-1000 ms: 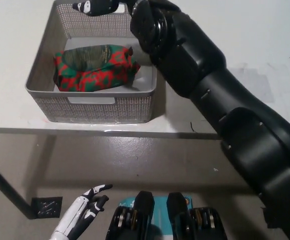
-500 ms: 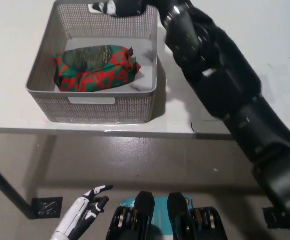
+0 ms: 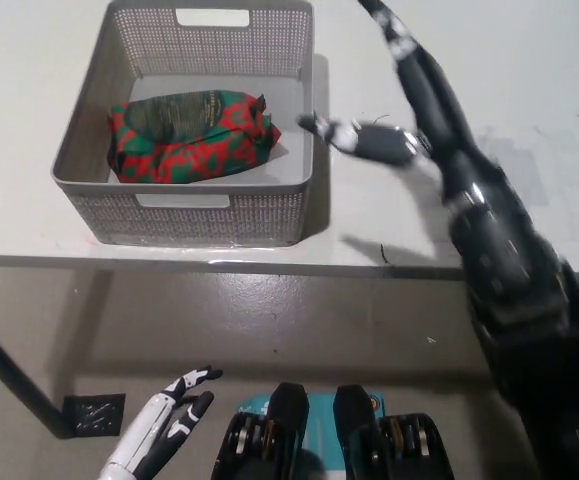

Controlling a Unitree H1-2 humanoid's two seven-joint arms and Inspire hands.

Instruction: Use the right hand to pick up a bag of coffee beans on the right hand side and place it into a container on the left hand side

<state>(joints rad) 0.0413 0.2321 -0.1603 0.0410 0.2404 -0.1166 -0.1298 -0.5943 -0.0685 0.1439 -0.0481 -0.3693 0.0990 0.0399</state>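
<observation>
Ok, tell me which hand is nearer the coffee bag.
Right. The black right hand is just right of the basket holding the coffee bag; the white left hand is well short of the table edge.

Single head view, steeply down, table [image 3: 529, 60] close
</observation>
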